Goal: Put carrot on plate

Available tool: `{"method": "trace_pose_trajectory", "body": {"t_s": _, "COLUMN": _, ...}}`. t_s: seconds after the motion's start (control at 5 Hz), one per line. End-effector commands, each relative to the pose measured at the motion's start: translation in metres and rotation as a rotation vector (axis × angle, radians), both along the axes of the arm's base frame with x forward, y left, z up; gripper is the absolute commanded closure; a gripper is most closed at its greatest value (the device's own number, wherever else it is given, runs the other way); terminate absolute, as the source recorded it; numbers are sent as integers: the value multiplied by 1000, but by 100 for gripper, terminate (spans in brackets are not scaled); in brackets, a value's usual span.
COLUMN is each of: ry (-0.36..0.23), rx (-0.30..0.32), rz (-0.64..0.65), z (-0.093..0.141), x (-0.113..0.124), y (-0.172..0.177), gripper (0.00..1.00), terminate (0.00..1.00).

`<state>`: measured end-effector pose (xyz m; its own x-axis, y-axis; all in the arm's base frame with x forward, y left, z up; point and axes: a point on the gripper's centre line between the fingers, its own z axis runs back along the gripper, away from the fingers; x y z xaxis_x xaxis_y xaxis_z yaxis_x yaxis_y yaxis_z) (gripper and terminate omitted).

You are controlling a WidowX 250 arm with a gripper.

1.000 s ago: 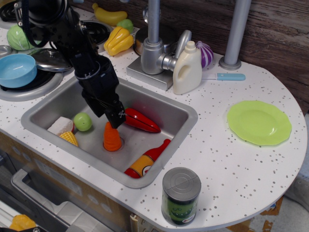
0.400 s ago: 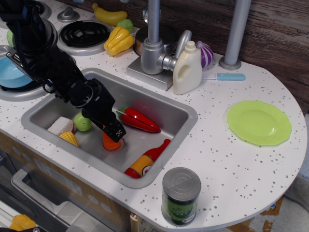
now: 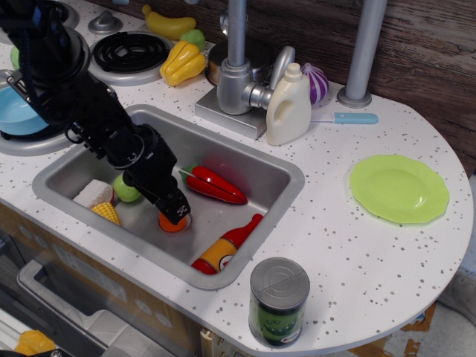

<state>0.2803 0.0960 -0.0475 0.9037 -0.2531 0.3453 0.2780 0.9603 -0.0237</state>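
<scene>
A speckled white toy-kitchen counter (image 3: 349, 245) curves around a grey metal sink (image 3: 279, 167), dark wood boards behind. Down in the basin sits the small stubby orange plastic carrot (image 3: 170, 224), only its lower edge showing, near the glossy red chili pepper (image 3: 216, 186) and the red-and-yellow bottle (image 3: 225, 249). The black jointed arm slants down from the upper left, wrist bent low, and its black gripper (image 3: 174, 213) is right on top of the carrot, covering most of it; whether the fingers are clamped, I can't tell. Far right on the counter, well apart, lies the round lime-green plastic plate (image 3: 399, 189), smooth with a scalloped rim.
</scene>
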Motion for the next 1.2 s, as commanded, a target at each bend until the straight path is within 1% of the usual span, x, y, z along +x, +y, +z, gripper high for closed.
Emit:
{"method": "trace_pose_trajectory", "body": {"t_s": 0.0, "ry": -45, "rx": 12, "rz": 16, "z": 14, "x": 9, "y": 5, "gripper": 100, "terminate": 0}}
{"method": "trace_pose_trajectory", "body": {"t_s": 0.2, "ry": -55, "rx": 11, "rz": 25, "z": 18, "x": 8, "y": 2, "gripper": 100, "terminate": 0}}
{"method": "trace_pose_trajectory", "body": {"t_s": 0.4, "ry": -39, "rx": 86, "rz": 65, "z": 68, "x": 2, "y": -20, "gripper": 100, "terminate": 0}}
{"method": "trace_pose_trajectory", "body": {"t_s": 0.6, "ry": -33, "rx": 104, "rz": 152, "z": 118, "x": 8, "y": -57, "gripper": 100, "terminate": 0}}
{"method": "trace_pose_trajectory", "body": {"t_s": 0.8, "ry": -50, "rx": 91, "rz": 209, "z": 164, "x": 28, "y": -106, "gripper": 100, "terminate": 0}}
{"method": "trace_pose_trajectory", "body": {"t_s": 1.0, "ry": -94, "rx": 81, "rz": 184, "z": 181, "x": 54, "y": -156, "gripper": 100, "terminate": 0}}
